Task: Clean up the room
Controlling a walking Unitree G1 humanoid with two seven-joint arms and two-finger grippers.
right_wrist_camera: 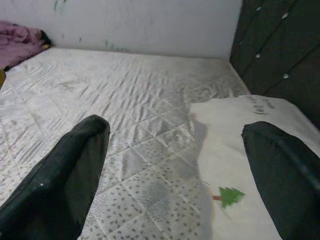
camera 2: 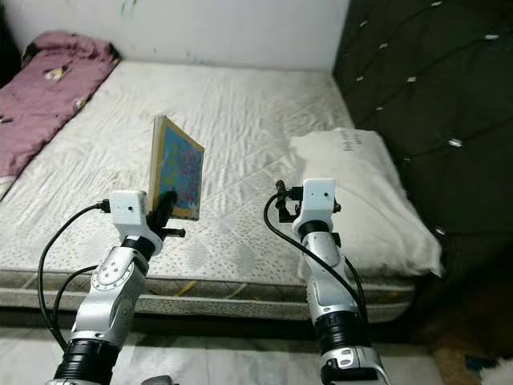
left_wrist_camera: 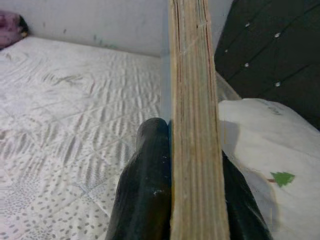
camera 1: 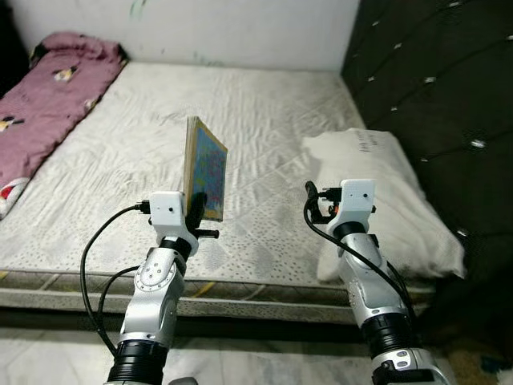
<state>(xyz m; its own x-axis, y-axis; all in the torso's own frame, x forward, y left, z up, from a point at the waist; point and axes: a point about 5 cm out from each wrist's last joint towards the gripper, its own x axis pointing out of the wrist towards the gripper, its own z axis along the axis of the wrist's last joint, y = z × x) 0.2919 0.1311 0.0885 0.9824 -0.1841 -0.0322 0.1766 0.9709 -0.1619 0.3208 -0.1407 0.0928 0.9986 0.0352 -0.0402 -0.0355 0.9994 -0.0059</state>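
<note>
My left gripper (camera 1: 195, 210) is shut on the lower edge of a thick book (camera 1: 205, 167) with a blue patterned cover, held upright above the near part of the white mattress (camera 1: 256, 120). In the left wrist view the book's page edges (left_wrist_camera: 194, 125) stand between the two black fingers (left_wrist_camera: 147, 185). My right gripper (camera 1: 314, 204) is raised beside a white pillow (camera 1: 385, 192) with its fingers (right_wrist_camera: 70, 170) wide apart and nothing between them. The pillow (right_wrist_camera: 250, 150) with a small green tree print lies by the right fingertip.
A pink blanket (camera 1: 48, 96) is bunched along the bed's far left side. A dark tufted headboard (camera 1: 441, 72) runs along the right. A white wall (camera 1: 200, 28) closes the far end. The mattress's front edge (camera 1: 240, 285) lies just ahead of my arms.
</note>
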